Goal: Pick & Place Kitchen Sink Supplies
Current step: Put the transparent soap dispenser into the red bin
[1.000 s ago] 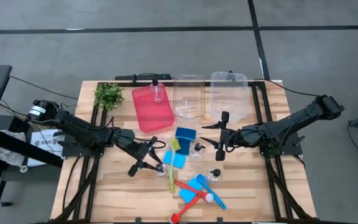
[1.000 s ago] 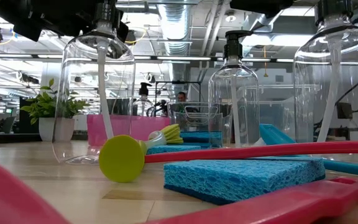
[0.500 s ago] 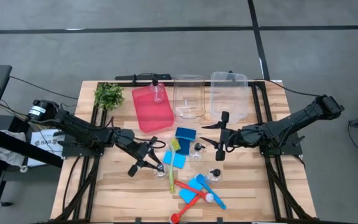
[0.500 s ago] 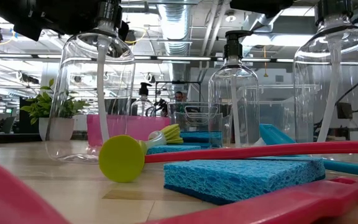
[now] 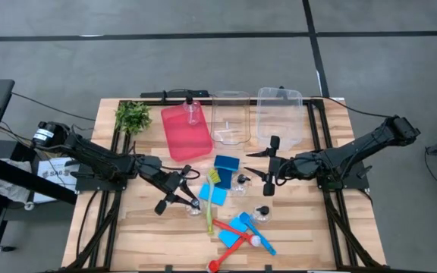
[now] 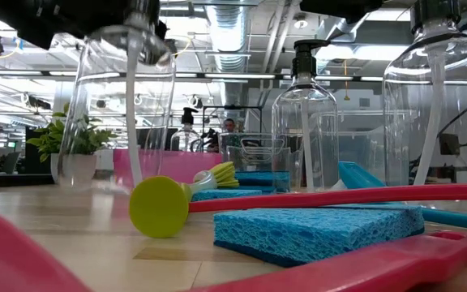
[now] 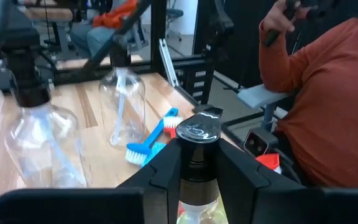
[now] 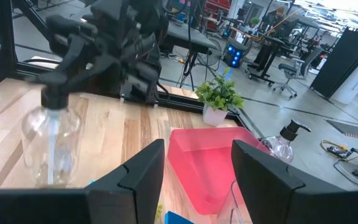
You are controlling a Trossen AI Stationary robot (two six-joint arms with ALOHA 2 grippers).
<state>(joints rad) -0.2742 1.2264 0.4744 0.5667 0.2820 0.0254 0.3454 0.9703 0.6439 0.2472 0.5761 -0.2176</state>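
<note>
- Desk [image 5: 143,235]: layout unchanged from a second ago, apart from one bottle on the left side.
- Red bin [image 5: 184,130] at the back still holds one clear pump bottle [image 5: 193,112]; two clear bins [image 5: 231,117] stand beside it, untouched.
- Left gripper [image 5: 174,194]: fingers clamped on the neck of a pump bottle [image 6: 124,105], just under its black pump top [image 7: 199,129], in front of the red bin. Compared with a second ago, this gripper sits slightly further left and the bottle is now tilted in the low view, base raised off the desk; earlier it stood upright on the wood.
- Right gripper [image 5: 268,167]: fingers apart, holding nothing, above the desk just right of the cluster; position same as before.
- Two other pump bottles [image 6: 304,122] stand upright mid-desk, not moved.
- Blue sponges [image 5: 226,163] lie in the centre cluster, one nearest the low camera [image 6: 314,229]; unchanged.
- Brushes: yellow-green brush [image 5: 209,205], red brush [image 5: 230,254] and blue brush [image 5: 258,239] lie flat among the sponges, as before.
</note>
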